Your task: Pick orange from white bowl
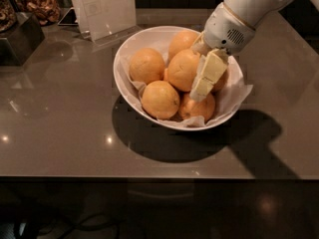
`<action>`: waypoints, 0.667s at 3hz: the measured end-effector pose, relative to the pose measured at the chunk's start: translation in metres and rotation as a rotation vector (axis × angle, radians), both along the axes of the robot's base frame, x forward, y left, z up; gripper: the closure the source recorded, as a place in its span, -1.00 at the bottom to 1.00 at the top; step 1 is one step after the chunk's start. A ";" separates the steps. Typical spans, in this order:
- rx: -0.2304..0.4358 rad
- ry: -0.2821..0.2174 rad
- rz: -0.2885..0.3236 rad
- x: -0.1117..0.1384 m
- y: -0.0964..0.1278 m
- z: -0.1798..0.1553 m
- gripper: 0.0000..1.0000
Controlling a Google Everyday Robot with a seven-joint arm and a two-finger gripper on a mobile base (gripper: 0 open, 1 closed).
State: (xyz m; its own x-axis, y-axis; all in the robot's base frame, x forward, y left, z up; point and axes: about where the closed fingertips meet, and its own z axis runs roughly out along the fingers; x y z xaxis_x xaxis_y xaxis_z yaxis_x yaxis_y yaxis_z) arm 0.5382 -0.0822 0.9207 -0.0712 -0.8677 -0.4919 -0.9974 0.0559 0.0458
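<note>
Pale yellow-orange and dimpled, the large round orange (pixel 180 69) sits mid-bowl in the wide glossy white bowl (pixel 117 71), not yet lifted. The cream-coloured gripper (pixel 205 77) is down against its right side; it has not closed yet. Grasp and lift are left, I judge. Similar orange fruits (pixel 160 99) crowd it, touching, on crinkled white paper (pixel 235 94). A clear sign holder (pixel 104 6) and a dark box (pixel 17 39) stand apart on the grey worktop (pixel 60 128).

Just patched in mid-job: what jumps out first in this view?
The white bowl heaped with oranges, at the centre of the grey table, draws the eye first. The white arm reaches in from the top right, its tool down inside the bowl, right beside the middle orange. A clear sign holder stands behind the bowl.
</note>
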 end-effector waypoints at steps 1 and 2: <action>0.000 0.000 0.000 -0.001 0.000 0.000 -0.80; 0.005 0.004 0.001 0.003 0.005 -0.001 -0.78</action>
